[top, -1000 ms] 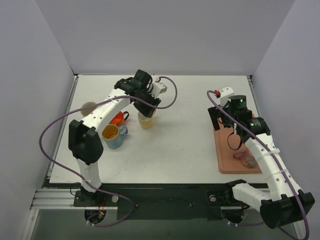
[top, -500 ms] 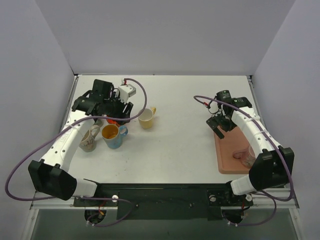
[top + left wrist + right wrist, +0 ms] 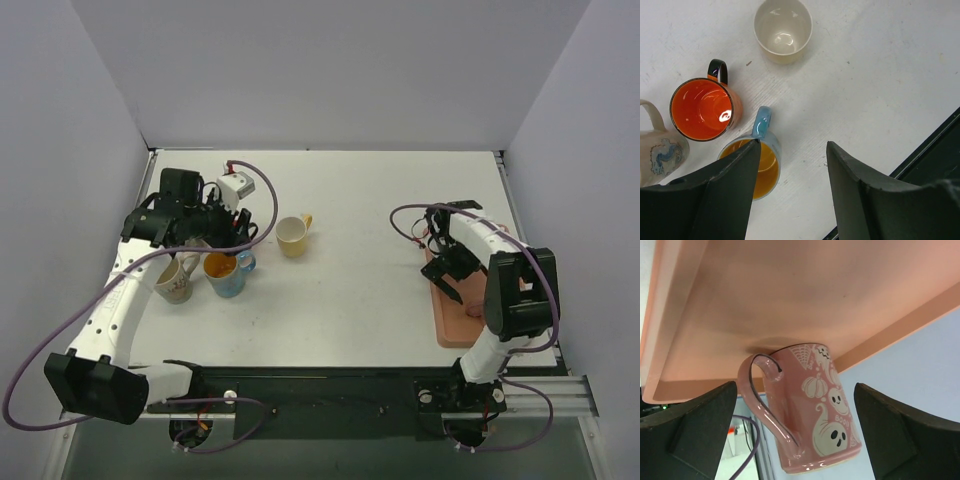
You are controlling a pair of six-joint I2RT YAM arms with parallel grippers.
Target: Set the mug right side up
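On pink tray (image 3: 790, 290), found mug (image 3: 825, 410) mouth-down, ungripped. Noted right gripper (image 3: 795, 390) spread wide astride it. Yet to flip.

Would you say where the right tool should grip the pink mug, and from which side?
Likely the mug's body, side-on from where the open right tool sits: it stands rim-down on the tray, so no rim is free; avoid the handle.

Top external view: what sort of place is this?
Likely a robot test cell: plain white walls box in a white table, a left arm and a right arm are bolted at its near edge, and a cream mug and a pink tray lie on it.
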